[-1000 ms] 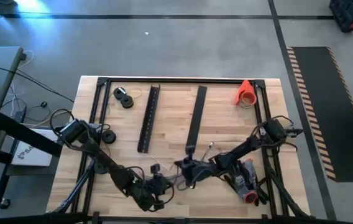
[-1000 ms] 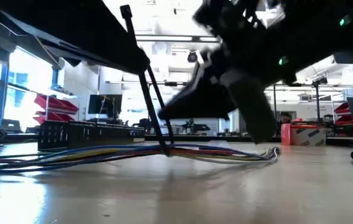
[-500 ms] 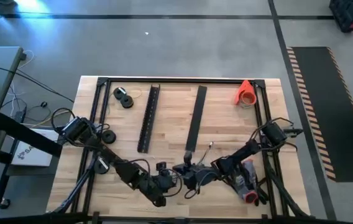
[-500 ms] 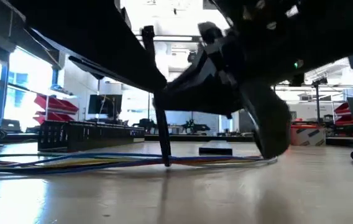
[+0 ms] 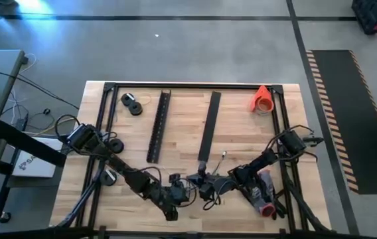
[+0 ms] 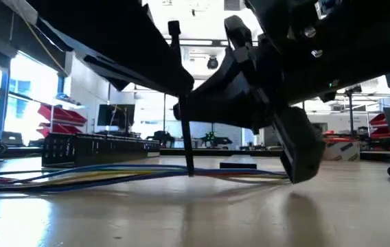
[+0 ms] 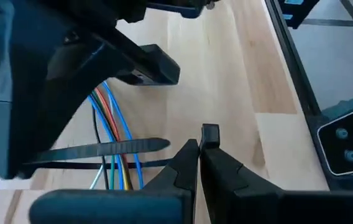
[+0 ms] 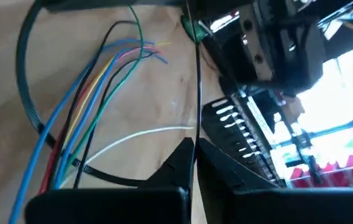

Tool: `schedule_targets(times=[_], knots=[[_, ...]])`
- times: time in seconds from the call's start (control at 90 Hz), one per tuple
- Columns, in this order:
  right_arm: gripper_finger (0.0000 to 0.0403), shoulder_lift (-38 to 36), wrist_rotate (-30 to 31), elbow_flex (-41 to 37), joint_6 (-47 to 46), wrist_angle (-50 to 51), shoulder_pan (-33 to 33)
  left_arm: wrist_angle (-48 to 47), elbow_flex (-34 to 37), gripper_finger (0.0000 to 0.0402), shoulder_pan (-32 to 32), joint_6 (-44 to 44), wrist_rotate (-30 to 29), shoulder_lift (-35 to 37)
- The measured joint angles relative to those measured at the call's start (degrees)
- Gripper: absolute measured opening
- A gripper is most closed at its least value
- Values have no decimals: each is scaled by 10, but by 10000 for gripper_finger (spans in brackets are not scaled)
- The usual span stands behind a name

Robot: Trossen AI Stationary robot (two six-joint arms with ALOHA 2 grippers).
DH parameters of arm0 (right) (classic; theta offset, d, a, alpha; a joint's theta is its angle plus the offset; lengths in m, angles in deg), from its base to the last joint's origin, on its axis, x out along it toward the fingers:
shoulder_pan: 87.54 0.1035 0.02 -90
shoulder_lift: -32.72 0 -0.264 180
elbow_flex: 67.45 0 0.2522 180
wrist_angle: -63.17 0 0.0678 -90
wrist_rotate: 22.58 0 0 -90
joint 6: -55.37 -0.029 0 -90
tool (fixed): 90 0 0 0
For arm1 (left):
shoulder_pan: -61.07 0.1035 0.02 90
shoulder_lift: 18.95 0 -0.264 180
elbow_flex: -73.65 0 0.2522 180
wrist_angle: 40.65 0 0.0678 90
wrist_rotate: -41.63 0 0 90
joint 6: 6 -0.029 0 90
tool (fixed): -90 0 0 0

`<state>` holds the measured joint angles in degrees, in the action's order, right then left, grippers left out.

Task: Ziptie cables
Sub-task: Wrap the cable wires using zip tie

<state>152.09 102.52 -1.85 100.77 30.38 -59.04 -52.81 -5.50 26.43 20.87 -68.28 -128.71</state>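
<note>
**A:** Cables [image 6: 112,173] were lying flat on the wooden table [image 5: 241,126], low in the high view's centre, a bundle of blue, red, yellow and green wires running across the lower left of the low view.

**B:** And the zip tie [image 7: 102,149]?

**A:** It was looped round the bundle. The left gripper [image 7: 199,154] was clamped tight on the head end; you could see the little square head sitting right at its fingertips.

**B:** Right one?

**A:** The right gripper [image 8: 194,151] was pinched closed too, on the thin black tail of the tie. Both met just left of bottom centre in the high view.
</note>
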Motion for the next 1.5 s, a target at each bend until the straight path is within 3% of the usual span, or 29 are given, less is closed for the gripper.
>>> schedule_targets(times=[0.344,0.656,1.044,1.5], knots=[[0,7,-2,1,7,-6,-3,0,0,0,6,-1,8,0],[0,37,9,2,11,-77,-4,-1,0,0,4,2,10,0],[0,38,13,1,103,-103,0,0,0,0,-2,21,12,0],[0,39,14,0,128,-113,20,5,0,0,-9,31,-3,0]])
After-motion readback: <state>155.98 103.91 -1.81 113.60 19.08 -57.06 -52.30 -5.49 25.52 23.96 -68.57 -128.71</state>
